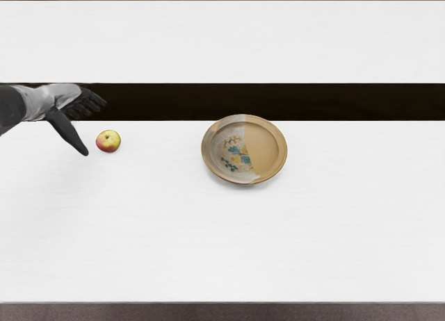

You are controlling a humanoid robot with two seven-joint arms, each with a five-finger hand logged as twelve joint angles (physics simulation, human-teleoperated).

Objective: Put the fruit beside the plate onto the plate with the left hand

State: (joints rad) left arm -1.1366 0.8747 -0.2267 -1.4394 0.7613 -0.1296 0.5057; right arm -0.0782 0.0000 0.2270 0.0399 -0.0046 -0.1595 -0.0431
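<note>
The apple point(108, 141), yellow with a red blush, is sitting on the white table point(222, 244), well to the left of the plate point(270, 144) and apart from it. The plate, a tan dish with a painted floral patch on its left half, is lying flat near the table's far edge. The left robot hand point(69, 111) is reaching in from the left edge, just beside the apple on its upper left and not touching it. Its dark fingers point(90, 102) are spreading open, the thumb pointing down close to the apple, and it is holding nothing. Behind the plate a dark gap point(313, 102) is separating the table from a second white surface point(222, 43) farther back.
</note>
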